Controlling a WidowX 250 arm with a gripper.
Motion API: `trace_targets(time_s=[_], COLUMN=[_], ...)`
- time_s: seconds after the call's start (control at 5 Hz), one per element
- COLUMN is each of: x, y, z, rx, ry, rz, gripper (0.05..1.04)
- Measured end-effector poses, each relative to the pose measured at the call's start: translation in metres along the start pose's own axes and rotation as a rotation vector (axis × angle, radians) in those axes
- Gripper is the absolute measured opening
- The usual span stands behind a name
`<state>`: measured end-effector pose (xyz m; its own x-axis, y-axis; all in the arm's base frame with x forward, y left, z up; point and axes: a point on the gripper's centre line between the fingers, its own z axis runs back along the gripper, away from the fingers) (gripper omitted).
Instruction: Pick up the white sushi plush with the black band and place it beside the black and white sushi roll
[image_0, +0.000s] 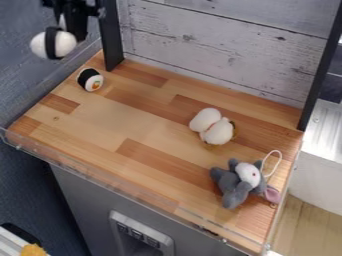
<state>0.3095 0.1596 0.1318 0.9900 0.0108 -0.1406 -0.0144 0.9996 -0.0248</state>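
Grey toy (235, 186) lies by counter's (120, 119) right edge; sushi (90, 79) by far left corner. Outside that corner, gripper (55, 42) pinches white toy (66, 44).

Round toy (63, 43) white, black band — plush animal (234, 188) grey and white — tabletop (143, 122) patchworked in light, darker browns.

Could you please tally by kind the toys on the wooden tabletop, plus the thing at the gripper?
Plush toys: 2 (white two-lobed plush, grey-and-white plush with pink ear)
Black-and-white toy shaped like a sushi roll: 1
Rounded white thing at the black two-finger gripper: 1
Total: 4
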Motion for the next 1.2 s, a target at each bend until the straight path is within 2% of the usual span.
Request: trace_targets(time_s=[0.2,0.4,0.6,0.8,1.2], x=[0.018,0.032,0.043,0.053,0.057], y=[-0.007,-0.013,-0.017,-0.015,-0.012], z=[0.003,0.000,-0.010,-0.031,-0.082], rx=[-0.005,-0.008,0.001,0.006,0.018], ry=[0.002,0.008,-0.009,-0.009,-0.006], rz=[0.052,0.057,0.031,-0.002,-0.066], gripper=[0.063,0.063,0.063,0.063,0.063])
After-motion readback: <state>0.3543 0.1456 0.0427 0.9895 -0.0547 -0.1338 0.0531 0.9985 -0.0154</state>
